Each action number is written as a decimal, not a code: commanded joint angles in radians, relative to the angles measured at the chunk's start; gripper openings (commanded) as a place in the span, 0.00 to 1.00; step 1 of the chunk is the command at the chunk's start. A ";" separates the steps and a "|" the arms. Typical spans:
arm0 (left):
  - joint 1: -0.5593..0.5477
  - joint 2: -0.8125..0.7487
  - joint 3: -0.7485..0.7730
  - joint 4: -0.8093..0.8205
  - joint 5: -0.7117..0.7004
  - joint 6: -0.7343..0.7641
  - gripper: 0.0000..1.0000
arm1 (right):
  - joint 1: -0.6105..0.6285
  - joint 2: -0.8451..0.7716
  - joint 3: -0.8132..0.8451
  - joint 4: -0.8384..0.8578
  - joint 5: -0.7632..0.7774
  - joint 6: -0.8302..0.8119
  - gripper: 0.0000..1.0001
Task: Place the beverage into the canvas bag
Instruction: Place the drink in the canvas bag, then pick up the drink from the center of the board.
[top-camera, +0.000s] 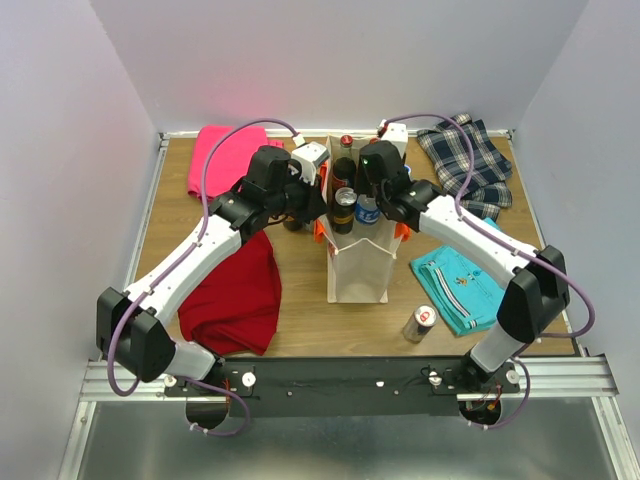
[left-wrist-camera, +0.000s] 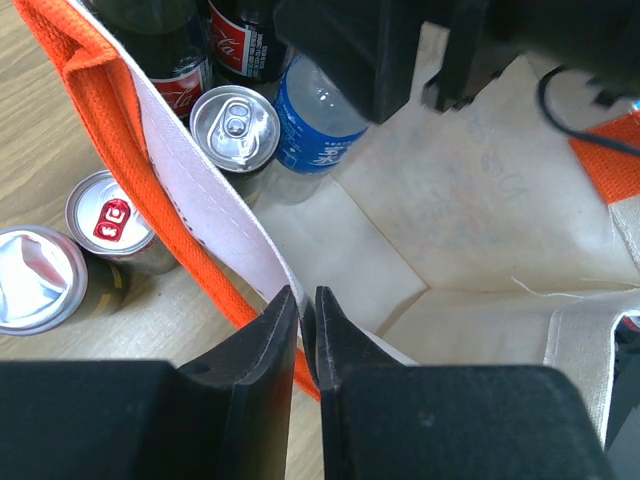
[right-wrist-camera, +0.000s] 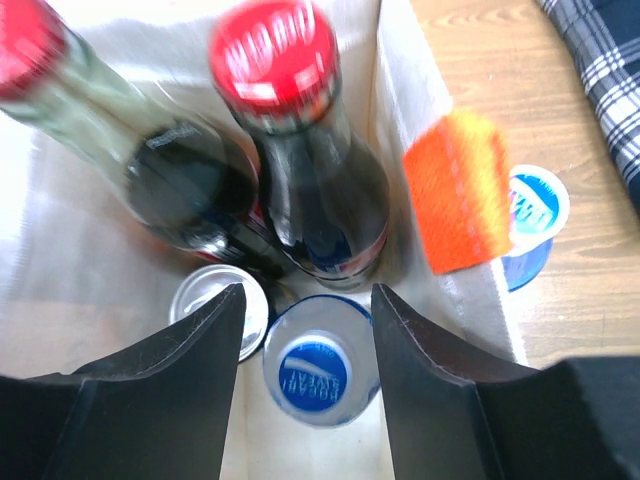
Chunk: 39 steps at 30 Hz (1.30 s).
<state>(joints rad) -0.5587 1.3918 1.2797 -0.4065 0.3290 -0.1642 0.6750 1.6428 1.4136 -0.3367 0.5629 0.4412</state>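
Note:
The cream canvas bag (top-camera: 360, 268) with orange straps stands upright mid-table. My left gripper (left-wrist-camera: 305, 300) is shut on the bag's left rim (left-wrist-camera: 215, 235), pinching the canvas by the orange strap. My right gripper (right-wrist-camera: 308, 292) hangs open inside the bag's mouth. Below it, between the fingers, stands the beverage (right-wrist-camera: 320, 375), a blue-capped bottle with a blue label (left-wrist-camera: 315, 125), free of both pads. Two red-capped cola bottles (right-wrist-camera: 300, 150) and a silver can (right-wrist-camera: 215, 310) stand in the bag beside it.
Outside the bag's left wall stand a red-tabbed can (left-wrist-camera: 110, 215) and another silver-topped can (left-wrist-camera: 35, 280); a blue-capped bottle (right-wrist-camera: 535, 205) stands right of it. A lone can (top-camera: 421, 322) sits front right. Pink (top-camera: 225, 150), red (top-camera: 235, 295), plaid (top-camera: 470, 165) and teal (top-camera: 460, 285) cloths surround the bag.

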 joint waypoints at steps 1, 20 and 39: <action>-0.004 -0.030 0.003 -0.020 -0.024 0.018 0.22 | 0.006 -0.052 0.117 -0.105 -0.003 0.007 0.62; -0.004 -0.068 0.029 -0.015 -0.082 -0.046 0.51 | 0.006 -0.184 0.357 -0.602 -0.026 0.125 0.67; -0.004 -0.097 0.061 -0.008 -0.091 -0.104 0.65 | 0.005 -0.419 0.181 -1.007 -0.228 0.271 0.76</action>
<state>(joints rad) -0.5587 1.3346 1.3136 -0.4118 0.2565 -0.2451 0.6754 1.3220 1.7092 -1.2423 0.4164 0.6559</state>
